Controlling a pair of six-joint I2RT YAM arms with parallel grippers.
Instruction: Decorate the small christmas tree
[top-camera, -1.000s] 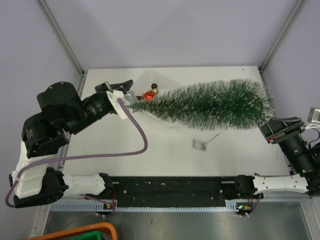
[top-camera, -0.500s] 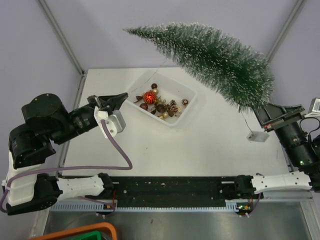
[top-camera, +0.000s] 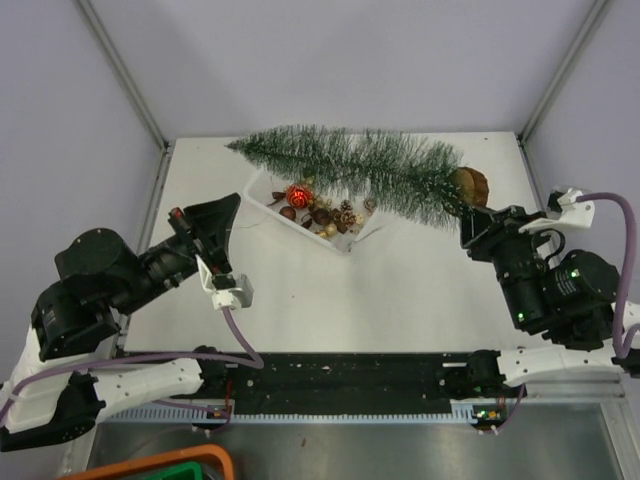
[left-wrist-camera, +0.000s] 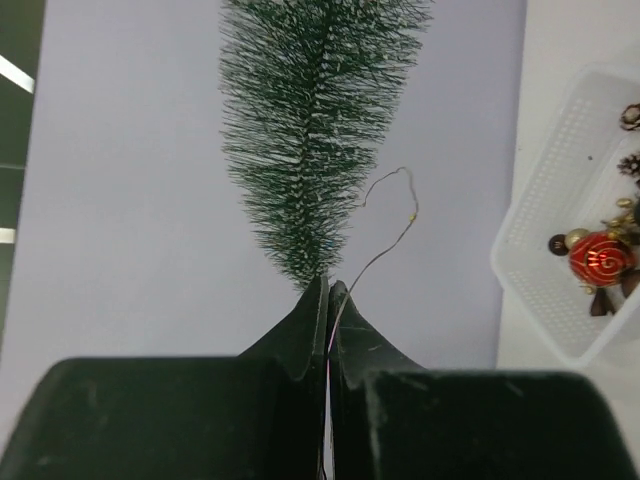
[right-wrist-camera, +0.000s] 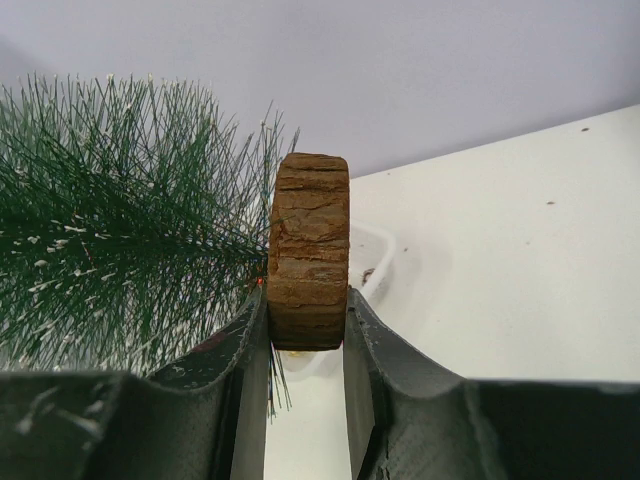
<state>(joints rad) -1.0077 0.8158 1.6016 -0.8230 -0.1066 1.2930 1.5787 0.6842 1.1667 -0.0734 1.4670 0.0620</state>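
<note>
Right fingers (right-wrist-camera: 235, 350) clamp christmas tree (top-camera: 360, 170) (wooden base (right-wrist-camera: 308, 250)), left gripper (left-wrist-camera: 328, 298) pinching wire (left-wrist-camera: 413, 218)

The left arm (top-camera: 95, 290) and right arm (top-camera: 560, 295) pair bulky, rounded black joint housings with smooth white link shells. A lilac cable (top-camera: 243, 347) runs to a white connector block (top-camera: 229, 291) at each wrist. The left hand (left-wrist-camera: 328, 290) and right hand (right-wrist-camera: 306, 305) carry matte black, wedge-shaped fingers (right-wrist-camera: 400, 385).

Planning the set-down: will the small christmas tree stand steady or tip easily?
Probably light: the right end effector holds the small christmas tree sideways by its wooden base. Long above that narrow disc, it may tip if nudged. Bristles likely flex.
</note>
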